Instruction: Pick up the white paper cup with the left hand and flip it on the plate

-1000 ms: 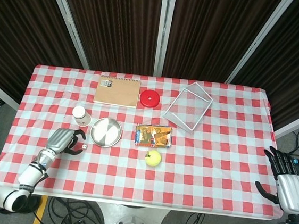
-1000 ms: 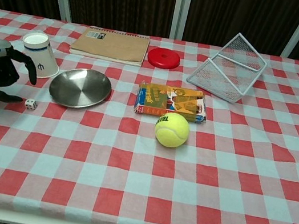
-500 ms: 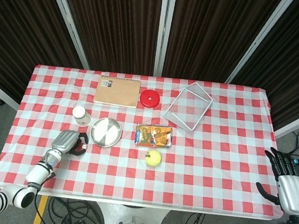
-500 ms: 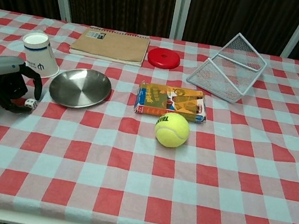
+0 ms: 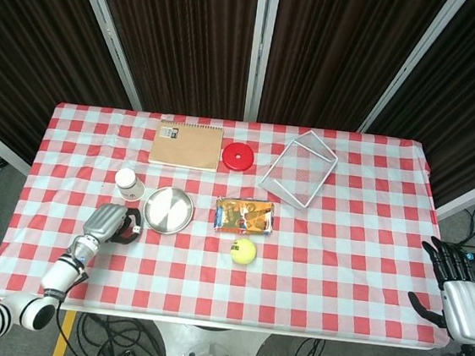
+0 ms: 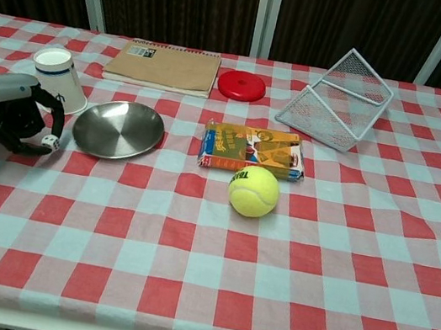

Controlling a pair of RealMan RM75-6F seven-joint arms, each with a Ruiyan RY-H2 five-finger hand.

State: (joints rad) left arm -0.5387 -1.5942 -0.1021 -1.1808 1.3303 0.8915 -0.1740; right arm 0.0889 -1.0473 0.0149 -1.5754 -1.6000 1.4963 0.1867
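The white paper cup (image 5: 128,183) (image 6: 60,79) stands mouth down at the table's left, just left of the round metal plate (image 5: 169,210) (image 6: 118,127). My left hand (image 5: 109,222) (image 6: 5,103) lies low over the cloth in front of the cup and apart from it. Its dark fingers are curled in, and a small white die (image 6: 51,141) sits against the fingertips. Whether the die is pinched is unclear. My right hand (image 5: 461,297) hangs beyond the table's right front corner with its fingers spread and nothing in it.
Right of the plate lie a snack packet (image 6: 251,149) and a yellow tennis ball (image 6: 253,190). A brown notebook (image 6: 163,66), a red disc (image 6: 241,85) and a tilted white wire basket (image 6: 339,96) sit along the back.
My left hand has moved only slightly and curled its fingers tighter. The die has shifted along with the fingertips. The cup, plate and right hand stay put.
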